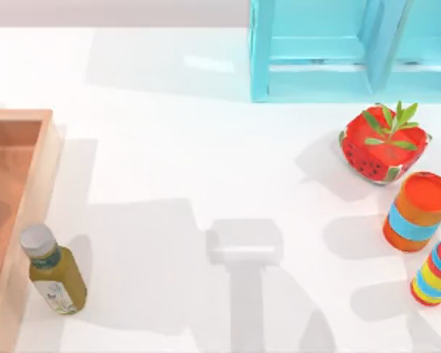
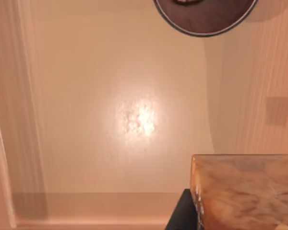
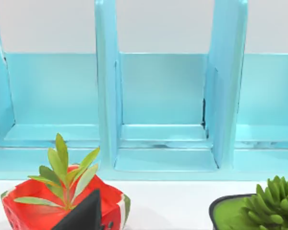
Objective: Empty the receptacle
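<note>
The receptacle (image 1: 37, 184), a shallow box of light tan-orange wood with thick walls, lies at the table's left edge. An olive-yellow bottle (image 1: 55, 273) with a grey cap stands on the table just outside its right wall. In the left wrist view I look down on the receptacle's bare floor (image 2: 120, 120). A round dark-brown object (image 2: 206, 17) lies at one edge of that view. A glossy tan marbled block (image 2: 247, 191) sits close beside a dark part of my left gripper (image 2: 181, 216); whether it is held I cannot tell. A dark part of my right gripper (image 3: 84, 213) faces the crate.
A turquoise wooden crate (image 1: 331, 51) with upright dividers stands at the back right. A red watermelon-patterned planter (image 1: 384, 147), an orange can (image 1: 419, 212) and a striped can (image 1: 435, 273) line the right side. A green succulent (image 3: 266, 203) in a dark pot stands by the crate.
</note>
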You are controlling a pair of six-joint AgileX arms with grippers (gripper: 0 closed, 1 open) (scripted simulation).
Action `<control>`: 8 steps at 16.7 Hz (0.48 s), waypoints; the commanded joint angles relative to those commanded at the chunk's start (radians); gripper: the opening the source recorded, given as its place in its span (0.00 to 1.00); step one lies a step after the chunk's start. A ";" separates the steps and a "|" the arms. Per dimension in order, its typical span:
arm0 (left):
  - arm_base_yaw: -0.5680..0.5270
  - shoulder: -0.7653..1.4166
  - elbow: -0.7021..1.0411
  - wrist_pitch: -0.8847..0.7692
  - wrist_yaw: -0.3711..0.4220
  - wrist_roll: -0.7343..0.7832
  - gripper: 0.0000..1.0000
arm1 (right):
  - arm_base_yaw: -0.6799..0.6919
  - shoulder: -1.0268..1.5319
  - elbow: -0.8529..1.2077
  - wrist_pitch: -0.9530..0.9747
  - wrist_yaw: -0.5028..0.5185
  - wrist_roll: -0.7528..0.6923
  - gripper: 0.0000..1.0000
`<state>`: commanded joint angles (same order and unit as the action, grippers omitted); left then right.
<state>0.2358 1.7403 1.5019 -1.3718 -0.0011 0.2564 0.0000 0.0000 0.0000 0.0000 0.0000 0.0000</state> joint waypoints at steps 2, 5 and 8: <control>-0.065 0.104 0.116 -0.013 -0.001 -0.064 0.00 | 0.000 0.000 0.000 0.000 0.000 0.000 1.00; -0.140 0.233 0.273 -0.029 0.000 -0.144 0.00 | 0.000 0.000 0.000 0.000 0.000 0.000 1.00; -0.218 0.334 0.391 -0.049 0.002 -0.224 0.00 | 0.000 0.000 0.000 0.000 0.000 0.000 1.00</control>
<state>0.0173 2.0746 1.8927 -1.4208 0.0012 0.0322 0.0000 0.0000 0.0000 0.0000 0.0000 0.0000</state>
